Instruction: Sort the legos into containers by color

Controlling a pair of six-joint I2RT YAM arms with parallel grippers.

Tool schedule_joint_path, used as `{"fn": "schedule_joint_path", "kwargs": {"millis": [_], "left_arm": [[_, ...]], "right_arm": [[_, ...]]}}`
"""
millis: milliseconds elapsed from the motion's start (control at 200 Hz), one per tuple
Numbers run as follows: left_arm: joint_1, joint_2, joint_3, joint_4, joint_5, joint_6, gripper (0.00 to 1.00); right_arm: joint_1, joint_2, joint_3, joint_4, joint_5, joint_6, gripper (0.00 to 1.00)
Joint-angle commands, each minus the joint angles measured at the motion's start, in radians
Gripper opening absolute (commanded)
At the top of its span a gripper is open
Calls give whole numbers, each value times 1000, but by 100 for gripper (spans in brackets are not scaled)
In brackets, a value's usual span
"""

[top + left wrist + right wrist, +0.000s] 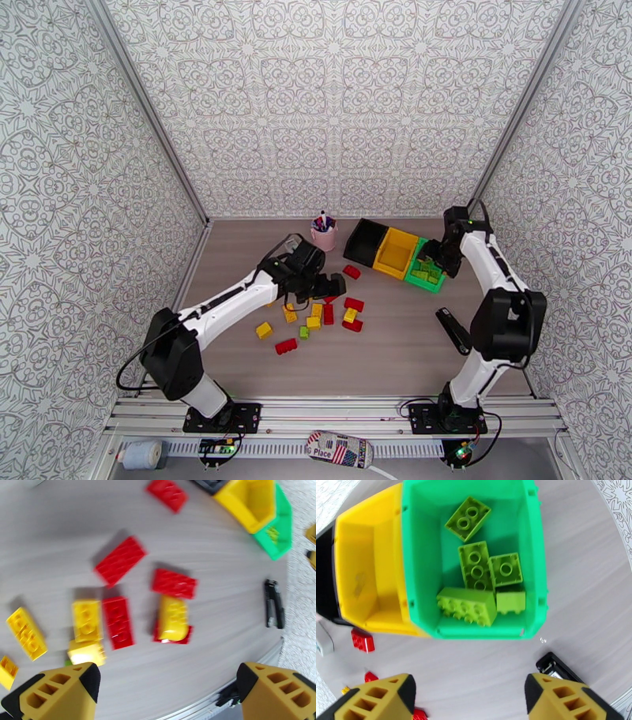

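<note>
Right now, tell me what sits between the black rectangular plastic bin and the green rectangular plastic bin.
The yellow rectangular plastic bin, touching both neighbours, as seen from the top camera.

blurred: red legos [120,561] | cut off: black bin [324,582], yellow lego [7,672]

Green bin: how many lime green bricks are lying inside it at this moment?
5 lime green bricks in the green bin: one by the far wall, two side by side in the middle, two on their sides by the near wall. Others may be hidden underneath.
</note>
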Motion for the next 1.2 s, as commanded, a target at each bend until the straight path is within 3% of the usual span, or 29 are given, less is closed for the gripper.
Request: {"fn": "schedule_joint_path", "kwargs": {"millis": [0,280,450,595,840,1190], "left_arm": [[14,-62,-42,-57,-89,-49,96],[58,-187,-162,-141,-185,-126,95],[110,-310,-277,-158,-192,-178,95],[138,-404,-353,-192,-195,-198,95],[136,-560,-446,-247,-211,-247,95],[134,-705,-523,-289,-227,-304,96]], "right_arm": [[98,-70,-80,40,-40,6,71],[496,-128,-270,165,-43,163,69],[755,-52,-238,209,-43,241,69],[905,53,-159,235,-59,289,70],[1018,244,16,241,-105,336,67],[1037,372,146,151,-58,364,58]]}}
